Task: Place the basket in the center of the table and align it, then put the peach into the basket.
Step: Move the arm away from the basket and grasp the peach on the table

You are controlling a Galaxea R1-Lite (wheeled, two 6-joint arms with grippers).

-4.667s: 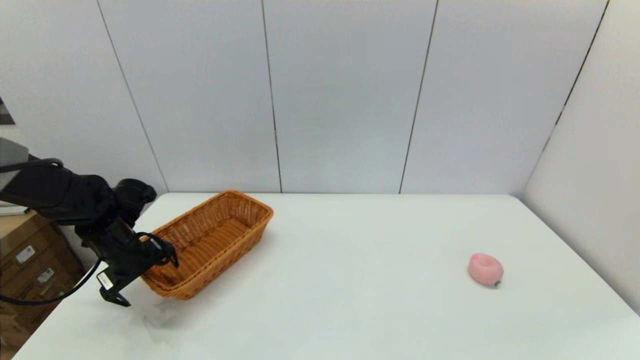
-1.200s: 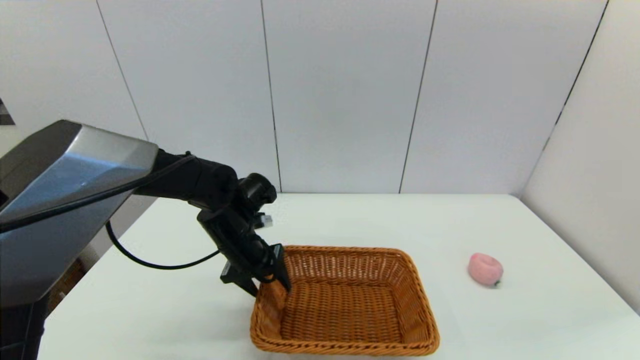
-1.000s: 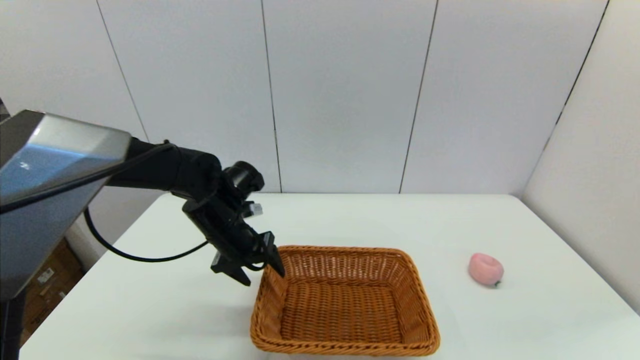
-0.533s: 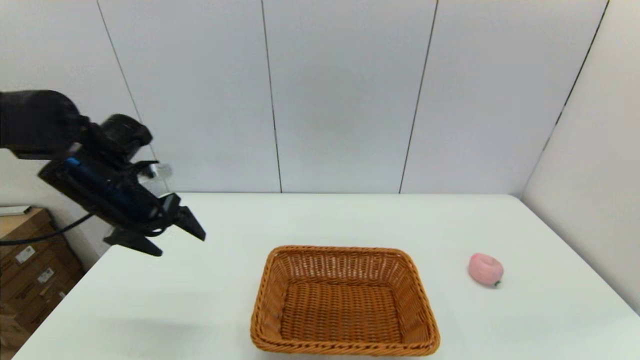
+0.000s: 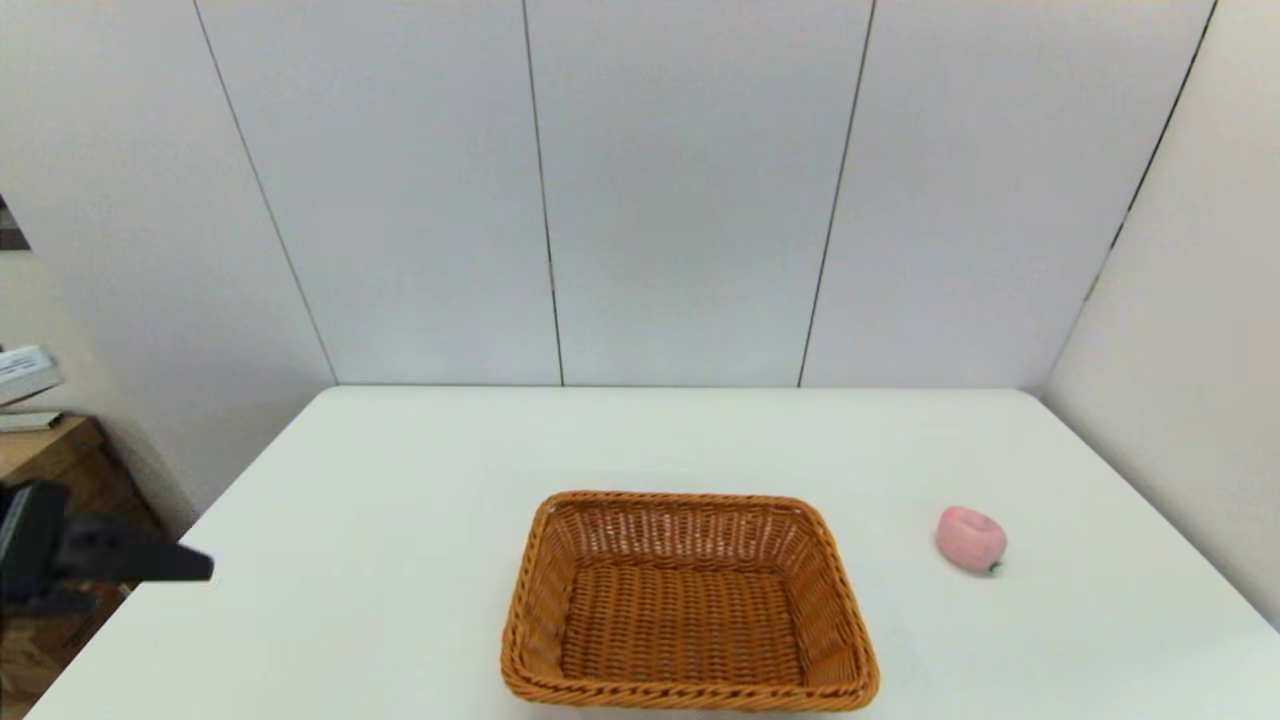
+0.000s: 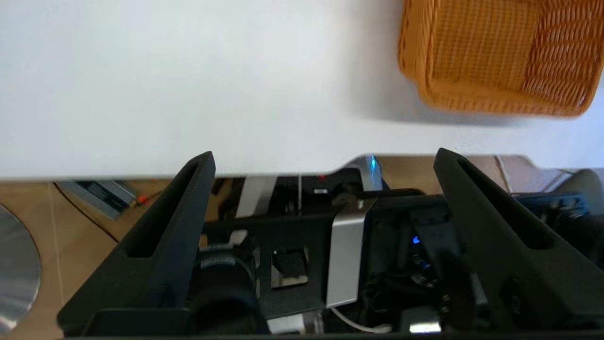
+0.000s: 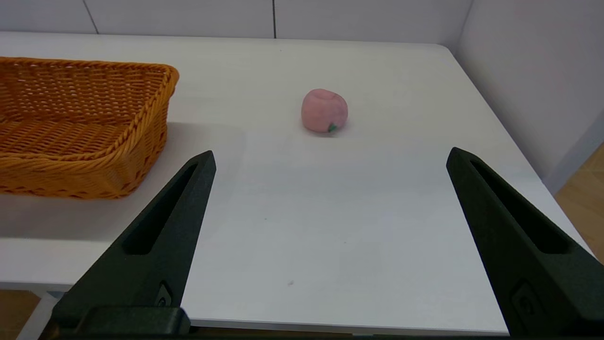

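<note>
The orange-brown wicker basket (image 5: 845, 600) sits square to the table's edges near the front middle of the white table (image 5: 400, 480), with nothing in it. The pink peach (image 5: 970, 538) lies on the table to its right, well apart from it. My left gripper (image 6: 325, 156) is open and holds nothing; it has drawn back off the table's left front corner, where one black finger (image 5: 150, 564) shows in the head view. My right gripper (image 7: 330, 156) is open and hangs at the front edge, facing the peach (image 7: 324, 109), with the basket (image 7: 94, 163) to one side.
Grey wall panels (image 5: 680, 200) close off the back and the right side of the table. Stacked cardboard boxes stand beyond the left edge. My own base (image 6: 349, 255) shows below the table edge in the left wrist view.
My left gripper let go of the basket's left rim, rose, and swung back to the far left. The basket stays where it was set; the peach has not moved.
</note>
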